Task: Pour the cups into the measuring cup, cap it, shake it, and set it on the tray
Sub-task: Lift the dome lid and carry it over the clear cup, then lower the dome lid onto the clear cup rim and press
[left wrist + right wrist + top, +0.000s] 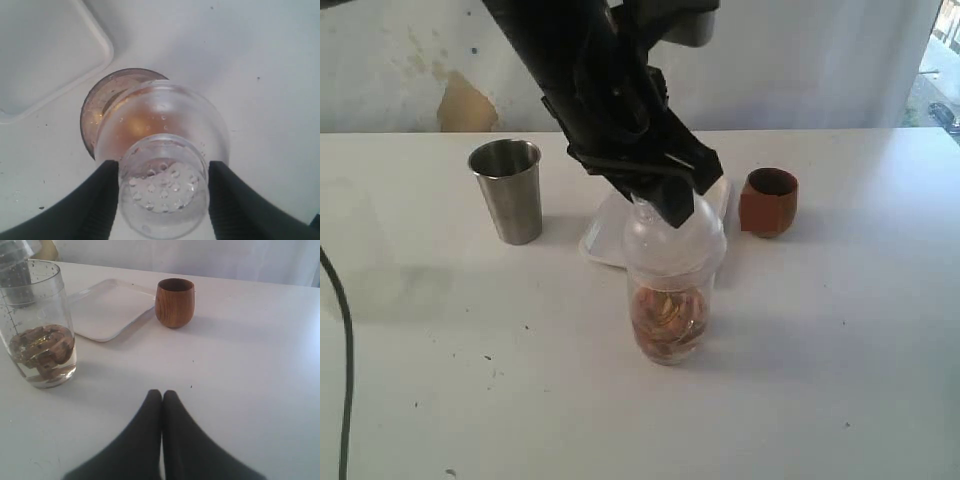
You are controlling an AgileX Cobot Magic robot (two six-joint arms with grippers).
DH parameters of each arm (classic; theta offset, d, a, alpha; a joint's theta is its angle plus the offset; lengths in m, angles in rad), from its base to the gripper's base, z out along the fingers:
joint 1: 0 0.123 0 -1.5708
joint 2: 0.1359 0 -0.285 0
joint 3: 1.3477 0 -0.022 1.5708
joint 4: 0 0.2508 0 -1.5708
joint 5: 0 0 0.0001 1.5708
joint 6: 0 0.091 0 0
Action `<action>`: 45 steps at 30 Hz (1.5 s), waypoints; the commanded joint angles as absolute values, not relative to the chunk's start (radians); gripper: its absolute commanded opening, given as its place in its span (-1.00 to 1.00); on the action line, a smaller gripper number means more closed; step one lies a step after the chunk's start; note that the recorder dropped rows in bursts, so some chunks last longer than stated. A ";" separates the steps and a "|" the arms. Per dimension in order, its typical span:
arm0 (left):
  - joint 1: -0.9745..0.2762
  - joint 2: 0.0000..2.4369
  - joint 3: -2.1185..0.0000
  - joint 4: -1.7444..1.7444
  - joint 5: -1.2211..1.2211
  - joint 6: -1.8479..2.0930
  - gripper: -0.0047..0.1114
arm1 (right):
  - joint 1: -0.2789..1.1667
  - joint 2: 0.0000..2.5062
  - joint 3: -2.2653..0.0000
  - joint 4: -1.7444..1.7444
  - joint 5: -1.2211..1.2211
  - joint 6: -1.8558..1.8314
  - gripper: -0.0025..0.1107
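The clear measuring cup (pixel 668 320) (pixel 42 330) stands mid-table with brown pieces in liquid at its bottom. My left gripper (pixel 670 200) (pixel 163 167) reaches down from above, shut on a frosted domed cap (pixel 675 240) (pixel 163 187) with strainer holes, held over the cup's mouth (pixel 92 107). The empty steel tumbler (pixel 510 190) stands upright at the back left. The empty wooden cup (pixel 768 200) (pixel 174 302) stands at the back right. Between them lies the white tray (pixel 605 235) (pixel 50 50) (pixel 110 310). My right gripper (pixel 161 392) is shut on nothing, well above the table away from the measuring cup; the exterior view does not show it.
A black cable (pixel 340 330) runs down the table's left edge. White table surface (pixel 820 380) lies in front of and beside the measuring cup. A white wall backs the table.
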State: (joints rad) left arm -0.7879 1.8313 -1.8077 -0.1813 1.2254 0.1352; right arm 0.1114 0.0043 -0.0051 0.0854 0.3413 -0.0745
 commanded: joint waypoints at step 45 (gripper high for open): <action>-0.792 1.906 -1.882 -0.123 1.214 0.132 -0.92 | 0.108 0.000 0.000 0.082 0.341 -0.075 -0.96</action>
